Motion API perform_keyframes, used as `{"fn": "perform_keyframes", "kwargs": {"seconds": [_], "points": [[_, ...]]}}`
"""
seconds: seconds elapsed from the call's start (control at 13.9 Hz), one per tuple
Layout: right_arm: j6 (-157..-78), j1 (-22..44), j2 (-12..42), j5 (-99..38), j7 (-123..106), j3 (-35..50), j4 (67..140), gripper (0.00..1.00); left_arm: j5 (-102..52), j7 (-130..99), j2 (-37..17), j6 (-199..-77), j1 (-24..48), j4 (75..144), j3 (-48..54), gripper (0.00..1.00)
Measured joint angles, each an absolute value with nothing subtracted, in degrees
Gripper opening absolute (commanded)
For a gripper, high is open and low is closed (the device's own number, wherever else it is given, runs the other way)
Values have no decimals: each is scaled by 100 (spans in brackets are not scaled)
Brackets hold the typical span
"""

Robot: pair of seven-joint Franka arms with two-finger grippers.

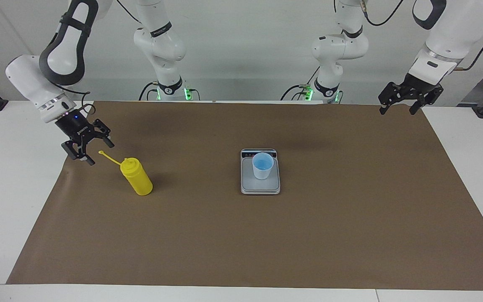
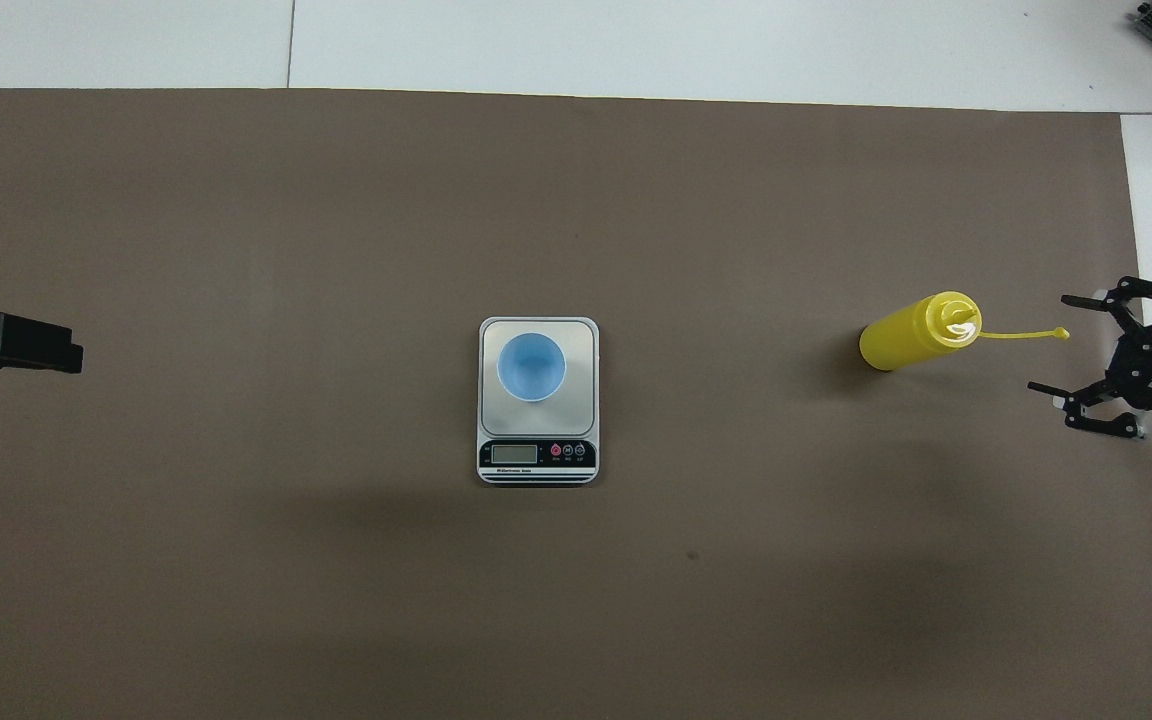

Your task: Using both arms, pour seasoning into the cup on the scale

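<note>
Seasoning (image 1: 137, 178) stands upright on the brown surface (image 1: 350, 235) toward the right arm's end, untouched. Right hand (image 1: 85, 149) hangs beside it, fingers wide. Cup (image 1: 262, 165) sits on the scale (image 1: 260, 186) mid-surface. Left hand (image 1: 405, 100) waits, open and empty.

I'm working in a robotics lab here: my two white arms (image 1: 53, 54) bolted at a white table (image 1: 11, 176) covered with brown paper (image 1: 241, 235), cables and green status lights at the bases, plain wall all round.
</note>
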State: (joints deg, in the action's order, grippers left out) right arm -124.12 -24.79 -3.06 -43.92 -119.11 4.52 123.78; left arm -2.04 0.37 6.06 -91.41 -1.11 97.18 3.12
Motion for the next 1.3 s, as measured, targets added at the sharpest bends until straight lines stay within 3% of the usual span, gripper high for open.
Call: {"fn": "perform_keyframes", "kwargs": {"seconds": [0.65,1.01,1.3], "points": [[-12418,-1327,-1043,-2987,-7288,500,12173,100,-204,37,606,-9141,-111,9718,312,100],[-11699,-528,-1024,-1603,-3913,552,11191,100,-204,37,606,-9141,-111,9718,312,100],[-10934,-200,-621,-1085,-2348,558,10063,100,-204,37,606,-9141,-111,9718,312,100]]}}
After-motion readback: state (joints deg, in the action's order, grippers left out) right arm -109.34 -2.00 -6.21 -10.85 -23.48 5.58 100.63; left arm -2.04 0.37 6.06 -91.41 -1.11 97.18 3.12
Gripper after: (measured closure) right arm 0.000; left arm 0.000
